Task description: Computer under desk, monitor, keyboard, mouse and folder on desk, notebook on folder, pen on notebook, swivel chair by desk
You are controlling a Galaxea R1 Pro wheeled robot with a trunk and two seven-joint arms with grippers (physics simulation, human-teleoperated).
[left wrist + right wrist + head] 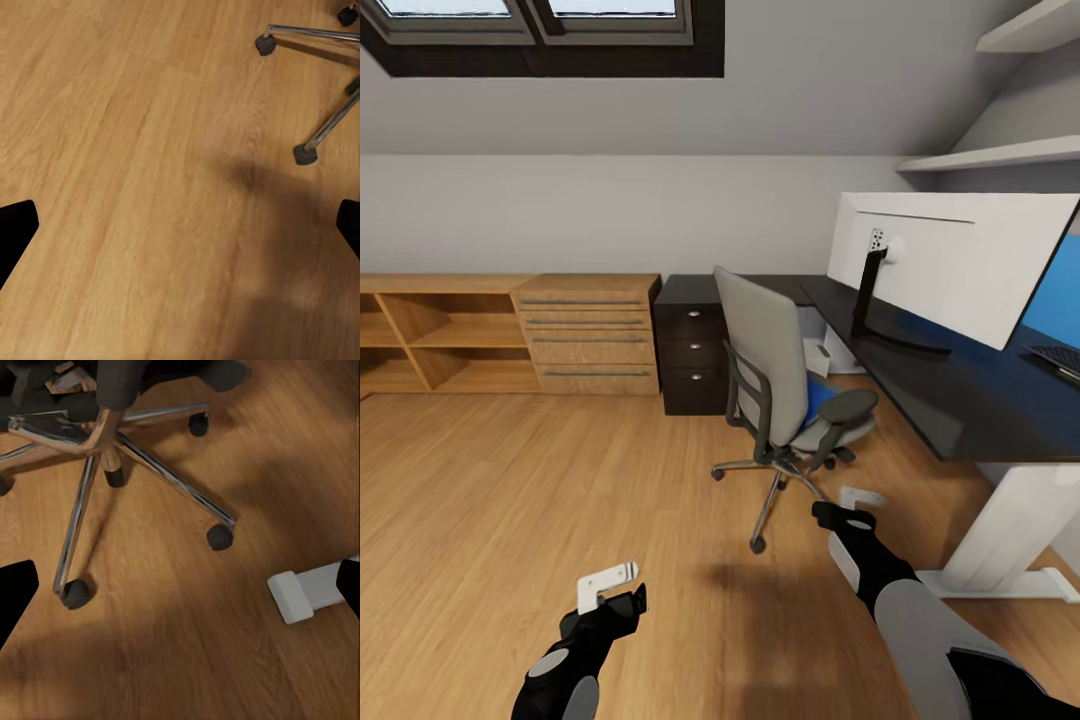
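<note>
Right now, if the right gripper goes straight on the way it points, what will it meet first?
Most likely the bare wooden floor, between the swivel chair base and the desk foot. The right gripper looks open and empty. Depth is unclear.

Wooden floor point(510, 500) fills lower frame; swivel chair point(780, 390) stands on it at centre, casters down. Desk point(960, 400), right of frame, glossy black top: carries monitor point(950, 260) on thin black stand; keyboard point(1057, 358) at right edge. Blue folder point(819, 398) lies on chair seat.
</note>
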